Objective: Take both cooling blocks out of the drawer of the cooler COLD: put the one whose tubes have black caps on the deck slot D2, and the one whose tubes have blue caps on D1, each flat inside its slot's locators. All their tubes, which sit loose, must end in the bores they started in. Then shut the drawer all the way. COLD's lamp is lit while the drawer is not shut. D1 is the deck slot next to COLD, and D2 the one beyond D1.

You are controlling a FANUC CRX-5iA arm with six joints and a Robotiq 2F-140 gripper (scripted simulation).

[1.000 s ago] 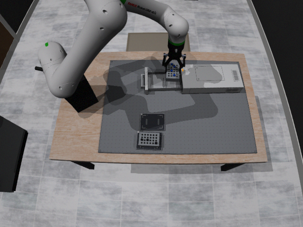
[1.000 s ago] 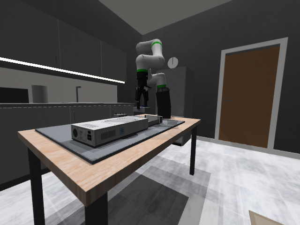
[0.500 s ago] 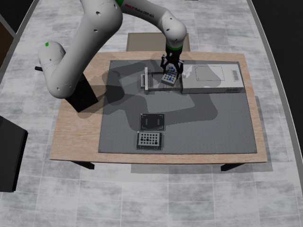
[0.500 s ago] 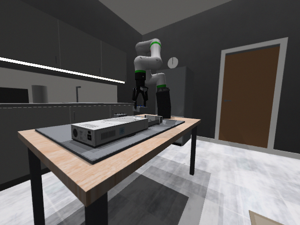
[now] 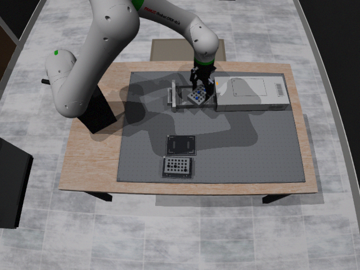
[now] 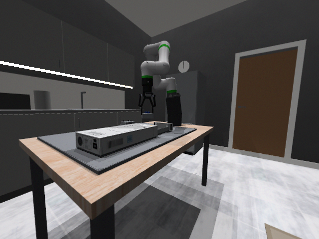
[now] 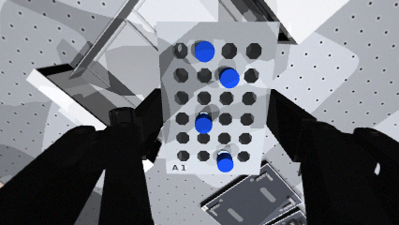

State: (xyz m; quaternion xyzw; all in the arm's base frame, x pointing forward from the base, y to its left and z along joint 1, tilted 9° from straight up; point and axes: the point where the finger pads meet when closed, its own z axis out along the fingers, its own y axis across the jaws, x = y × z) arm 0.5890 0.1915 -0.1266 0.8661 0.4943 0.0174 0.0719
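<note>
- The blue block [image 5: 198, 102] [image 6: 147, 116] [image 7: 192, 86] is held by its two sides in the gripper [image 5: 201, 93] [image 6: 147, 113] [image 7: 214, 103], above the open drawer [image 5: 174, 95] [image 6: 170, 127] [image 7: 53, 94].
- Four blue caps are seen on its top; it looks close to level.
- The black block [image 5: 178, 165] [image 6: 127, 122] is already placed on D2 [image 5: 178, 176]; whether it is fully seated cannot be told.
- The step in hand is judged to be the carrying of the blue block to D1 [image 5: 180, 145] [image 7: 253, 202], where no block is placed.
- Next, a smooth, level transfer is needed, with the block turned square to D1 before it is lowered inside the locators. By tilting, loose tubes could be lost.
- The lamp [image 5: 216, 83] of COLD [image 5: 252, 97] [image 6: 123, 133] is lit; the drawer must be shut afterwards.

The blue-capped block [image 5: 197, 95] [image 6: 147, 116] [image 7: 215, 108] has turned further askew above the drawer [image 5: 174, 95] [image 6: 170, 127] [image 7: 105, 42]
</note>
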